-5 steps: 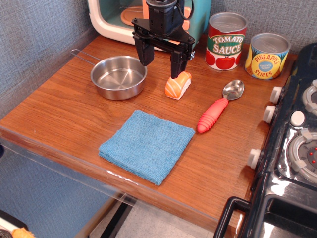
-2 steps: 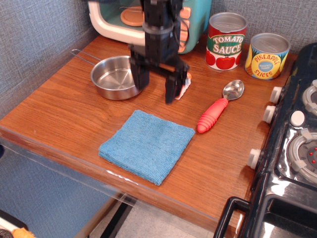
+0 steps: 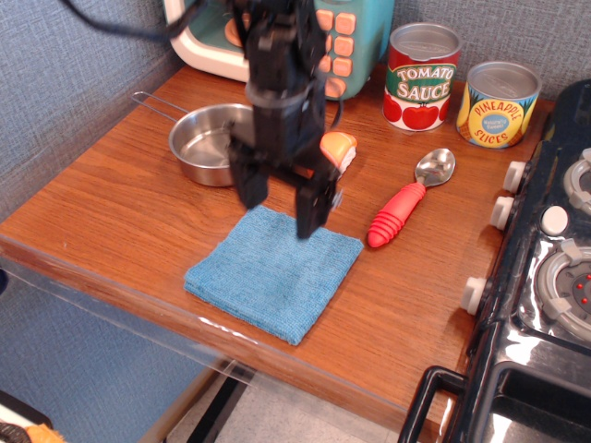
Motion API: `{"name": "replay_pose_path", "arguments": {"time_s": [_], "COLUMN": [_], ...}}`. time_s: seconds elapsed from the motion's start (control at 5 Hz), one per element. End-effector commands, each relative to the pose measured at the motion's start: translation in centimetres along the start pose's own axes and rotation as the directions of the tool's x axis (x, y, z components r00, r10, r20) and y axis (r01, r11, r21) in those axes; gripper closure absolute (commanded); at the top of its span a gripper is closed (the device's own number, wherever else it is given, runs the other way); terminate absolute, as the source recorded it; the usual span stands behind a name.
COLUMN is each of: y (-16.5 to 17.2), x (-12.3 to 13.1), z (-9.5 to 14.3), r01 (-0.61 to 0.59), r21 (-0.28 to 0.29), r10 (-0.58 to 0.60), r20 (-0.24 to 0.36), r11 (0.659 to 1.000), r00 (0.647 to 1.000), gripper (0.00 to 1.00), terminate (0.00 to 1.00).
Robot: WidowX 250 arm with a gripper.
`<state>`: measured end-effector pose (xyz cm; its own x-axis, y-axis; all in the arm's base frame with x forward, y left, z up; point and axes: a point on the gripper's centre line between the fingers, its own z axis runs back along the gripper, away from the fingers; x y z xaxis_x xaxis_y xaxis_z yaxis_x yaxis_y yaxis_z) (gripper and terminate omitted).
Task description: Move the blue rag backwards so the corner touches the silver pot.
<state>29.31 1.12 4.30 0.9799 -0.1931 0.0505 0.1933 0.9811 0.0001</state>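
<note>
The blue rag (image 3: 272,274) lies flat on the wooden counter near its front edge, roughly square to it. The silver pot (image 3: 205,145) sits behind and to the left of it, wire handle pointing back left, a gap of bare wood between them. My black gripper (image 3: 280,207) hangs open over the rag's back corner, one finger left of the corner and one over the cloth. It holds nothing. The arm hides part of the pot's right rim.
A toy salmon sushi (image 3: 334,152) sits behind the gripper. A red-handled spoon (image 3: 404,204) lies right of the rag. Tomato sauce can (image 3: 422,77) and pineapple can (image 3: 498,103) stand at the back right. A toy oven (image 3: 343,44) is behind; stove knobs (image 3: 503,212) at right.
The gripper has moved forward and down, from behind the sushi to over the rag's back corner. It stays open. The rag and pot have not moved.
</note>
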Motion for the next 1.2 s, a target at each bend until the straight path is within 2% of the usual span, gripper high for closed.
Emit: {"name": "replay_pose_path", "arguments": {"time_s": [0.0, 0.2, 0.4, 0.8, 1.0], "y": [-0.2, -0.4, 0.4, 6.1, 8.4], "x": [-0.5, -1.6, -2.6, -2.5, -2.7], "z": [-2.5, -4.1, -4.8, -3.3, -2.5], "r01": [0.003, 0.013, 0.000, -0.019, 0.003], "r21": [0.047, 0.054, 0.062, 0.079, 0.046], "r10": [-0.002, -0.011, 0.004, 0.019, -0.004], "r20": [-0.016, -0.045, -0.065, -0.006, 0.013], "r11": [0.999, 0.998, 0.998, 0.997, 0.999], "r00": [1.000, 0.999, 0.998, 1.000, 1.000], "gripper": [0.00, 0.00, 0.00, 0.00, 0.00], "terminate": [0.00, 0.00, 0.00, 0.00, 0.00]}}
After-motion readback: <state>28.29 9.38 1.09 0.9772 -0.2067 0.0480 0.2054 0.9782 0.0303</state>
